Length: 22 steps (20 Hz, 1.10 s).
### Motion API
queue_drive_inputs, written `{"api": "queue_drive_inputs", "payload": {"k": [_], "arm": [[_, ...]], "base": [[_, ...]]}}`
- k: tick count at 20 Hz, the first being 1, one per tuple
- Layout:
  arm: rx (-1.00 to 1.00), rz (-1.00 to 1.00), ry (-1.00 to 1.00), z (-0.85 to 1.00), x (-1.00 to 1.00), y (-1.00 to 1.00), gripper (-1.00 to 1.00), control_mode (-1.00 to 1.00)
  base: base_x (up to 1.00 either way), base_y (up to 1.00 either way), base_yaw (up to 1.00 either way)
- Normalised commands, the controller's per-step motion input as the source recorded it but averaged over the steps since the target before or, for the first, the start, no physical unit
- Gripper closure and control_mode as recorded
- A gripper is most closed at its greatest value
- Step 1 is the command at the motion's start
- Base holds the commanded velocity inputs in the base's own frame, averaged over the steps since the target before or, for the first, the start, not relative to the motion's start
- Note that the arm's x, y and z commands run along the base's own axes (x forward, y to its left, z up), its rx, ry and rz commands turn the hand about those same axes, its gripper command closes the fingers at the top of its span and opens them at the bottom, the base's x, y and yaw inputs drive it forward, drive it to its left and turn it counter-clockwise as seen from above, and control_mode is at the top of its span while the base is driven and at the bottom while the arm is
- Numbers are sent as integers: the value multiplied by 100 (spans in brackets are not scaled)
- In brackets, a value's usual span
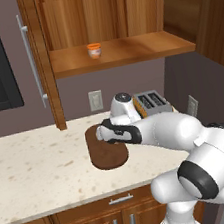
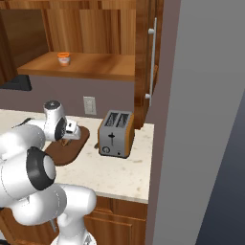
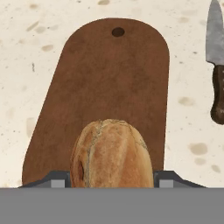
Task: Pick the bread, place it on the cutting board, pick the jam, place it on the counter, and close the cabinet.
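No writing, brand or label can be read on anything here; the jam jar (image 1: 94,50) is too small to show any.

In the hand view the bread (image 3: 112,153) is a golden-brown crusty loaf, oval, its long axis running from 6 o'clock toward 12 o'clock, in line with the long axis of the cutting board (image 3: 109,78). The loaf sits between the two dark fingertips (image 3: 56,178), which flank its near end on either side; the gripper (image 3: 112,181) is open, not yet closed on the bread. Whether the loaf's underside touches the board cannot be told. The board is a dark brown oval with a small hanging hole at its 12 o'clock end; the loaf covers its 6 o'clock end.

A knife (image 3: 216,65) with a grey blade and dark handle lies on the counter (image 3: 26,65) at 2 o'clock from the bread, apart from the board and roughly parallel to it.

In the left base view the cutting board (image 1: 108,152) lies on the speckled counter (image 1: 36,170), with the arm's hand above it. A toaster (image 1: 150,103) stands at 2 o'clock from the board. The orange jam jar stands upright on the lower shelf of the cabinet (image 1: 121,52), whose doors are open, at 12 o'clock from the board.

In the right base view the toaster (image 2: 116,134) stands just right of the cutting board (image 2: 69,148), and the jam (image 2: 63,59) sits on the cabinet shelf above.
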Motion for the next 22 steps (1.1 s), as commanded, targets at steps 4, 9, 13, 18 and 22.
{"api": "queue_drive_inputs", "payload": {"k": [4,9,13,18,22], "arm": [[0,0,0,-28,9,3,100,-100],[0,0,0,-24,3,3,100,-100],[0,0,0,-17,0,1,100,-100],[0,0,0,-15,0,2,100,-100],[0,0,0,-19,0,2,100,-100]], "base": [[0,0,0],[0,0,0],[0,0,0],[0,0,0],[0,0,0]]}}
